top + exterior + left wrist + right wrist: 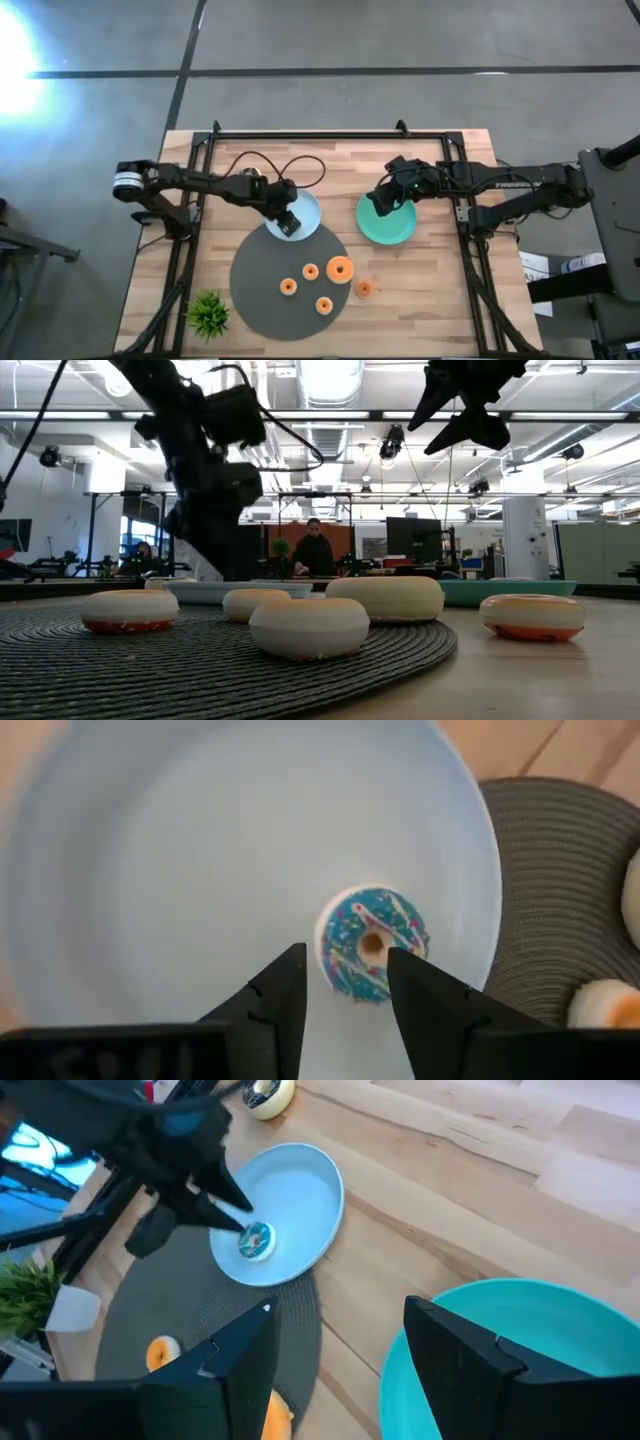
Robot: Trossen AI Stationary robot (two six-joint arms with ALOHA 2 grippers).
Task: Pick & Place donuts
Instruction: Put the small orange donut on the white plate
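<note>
The left gripper [345, 995] hung low over the light blue plate [310, 208], its fingers parted about as wide as the small blue-iced donut [372, 943] lying on the plate just beyond the fingertips. Whether the tips touched the donut could not be told; nothing looked clamped. In the right wrist view the same donut [255, 1241] sat on the plate's near side, under the left arm's tip.

The right gripper [335, 1365] hovered high over the left rim of the green plate [400, 232], fingers about half open and holding nothing.

Nearer the front edge, 4 orange donuts lay on the round grey mat [255, 275]: 1 larger one [339, 269] at the mat's right edge and 3 mini ones [310, 271], [288, 287], [324, 304]. A 5th mini donut [364, 289] lay on the bare wood just right of the mat. A small green plant [209, 314] stood at the near left corner.

The donuts looked like light, stiff toy rings with smooth rounded sides, so they would probably weigh little yet tend to squirt out of a loose pinch. The safest hold seemed to be across the outer width, fingers on 2 opposite sides, straight down. The woven mat would likely keep them from sliding; the glossy plates would not.
</note>
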